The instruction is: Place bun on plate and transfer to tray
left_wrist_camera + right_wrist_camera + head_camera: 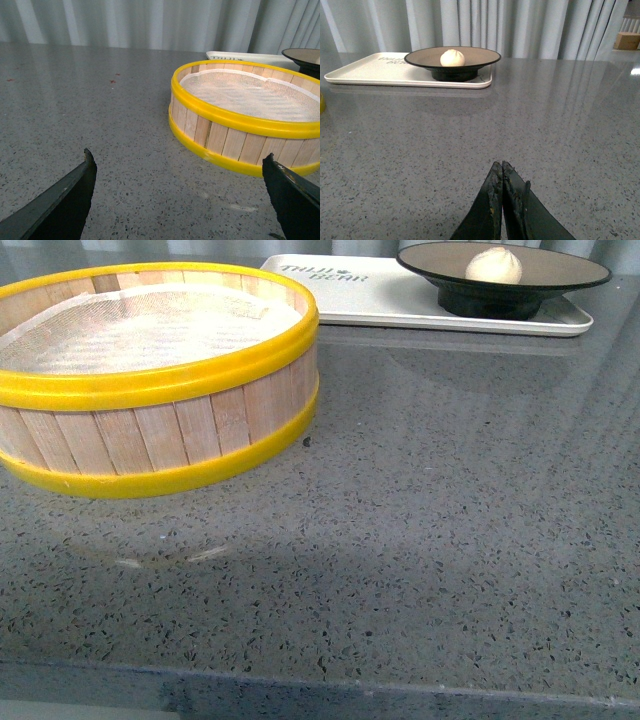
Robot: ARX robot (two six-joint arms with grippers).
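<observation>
— One bun (494, 265) sits in the middle of the plate (560, 273), and the plate stands on the right part of the white tray (345, 298) at the far edge of the grey speckled tabletop (420, 520). That is what my front camera shows.

— And your own jaws?

— My left jaws (180, 192) are spread wide, two dark tips apart with nothing between them, low over the tabletop. My right jaws (502, 200) are pressed together, tip against tip, grasping nothing, also low over the stone and well apart from the tray.

— What else is on the tabletop?

— A round wooden steamer basket (150, 430) with yellow bands at top and bottom, lined with white cloth (150, 330). It stands near left in the front view, just in front of the tray's left end. Grey curtains (520, 25) hang behind the tabletop.

— Can you read the tray?

— Grey lettering (325, 273) near its left end; too small for me to read.
</observation>
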